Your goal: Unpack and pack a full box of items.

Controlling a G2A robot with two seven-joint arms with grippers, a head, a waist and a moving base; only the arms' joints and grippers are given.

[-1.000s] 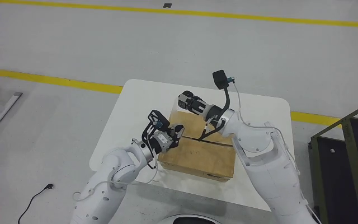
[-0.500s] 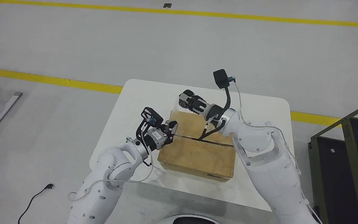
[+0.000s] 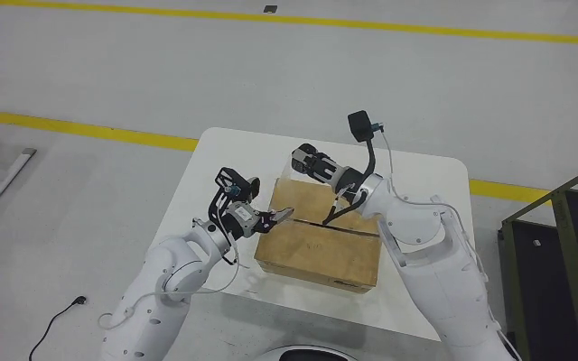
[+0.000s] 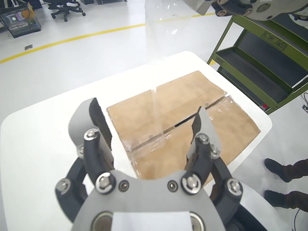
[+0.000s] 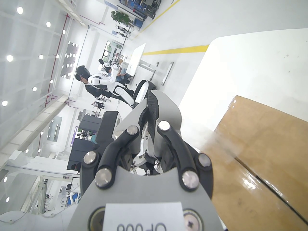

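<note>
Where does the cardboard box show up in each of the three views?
Top view: cardboard box mid-table, between the arms.
Left wrist view: box just beyond the left gripper.
Right wrist view: box beside the right gripper.
Shared landmark: the seam between its top flaps.

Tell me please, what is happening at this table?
A two-armed robot is working on a cardboard box that lies on a white table. The right gripper is shut on a strip of clear tape, stretched up from the box's middle seam. The left gripper hovers open over one end of the box, holding nothing. The flaps lie closed.
</note>
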